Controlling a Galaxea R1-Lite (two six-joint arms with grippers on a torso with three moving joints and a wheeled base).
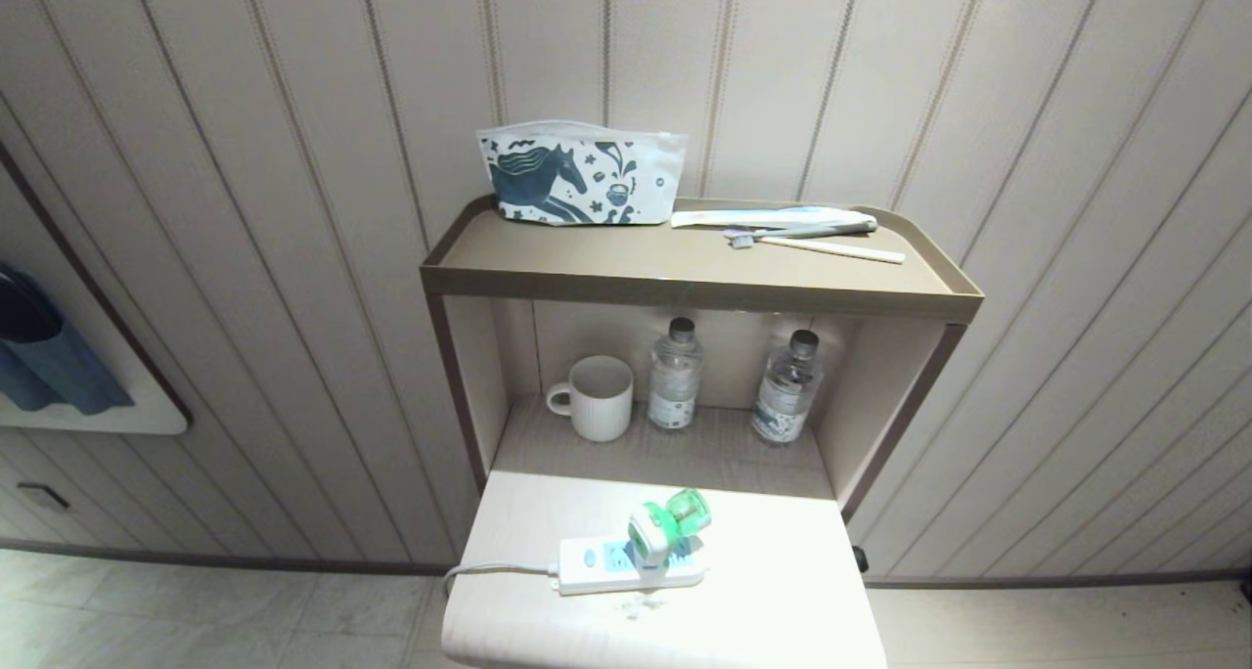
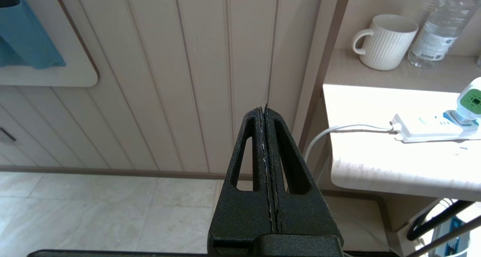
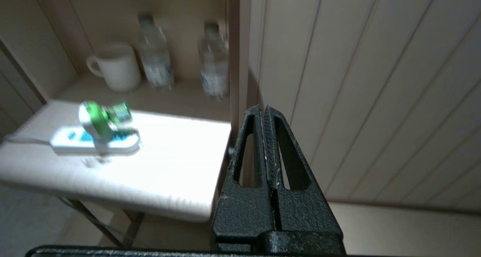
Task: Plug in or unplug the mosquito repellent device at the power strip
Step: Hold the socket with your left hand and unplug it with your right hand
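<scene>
The repellent (image 1: 665, 529) stands plugged into the strip (image 1: 631, 564) on the low white table (image 1: 782, 610), its green bottle end tilted up toward the shelf (image 1: 685, 449) behind. The strip's long axis runs across the table from your left to your right, cord (image 1: 489, 569) trailing off the left edge.

Neither arm shows in the head view. Your right gripper (image 3: 265, 108) is clenched on nothing, off the table's right edge; from its wrist view the repellent (image 3: 103, 116) lies well apart, across the tabletop. Your left gripper (image 2: 263, 107), likewise clenched and empty, hangs off the table's left side, at the cord end, with the repellent (image 2: 469, 101) at the far end of the strip (image 2: 424, 127).

Judged from this, an unplug means parting the jaws first, then closing on the white body crosswise to the strip.
</scene>
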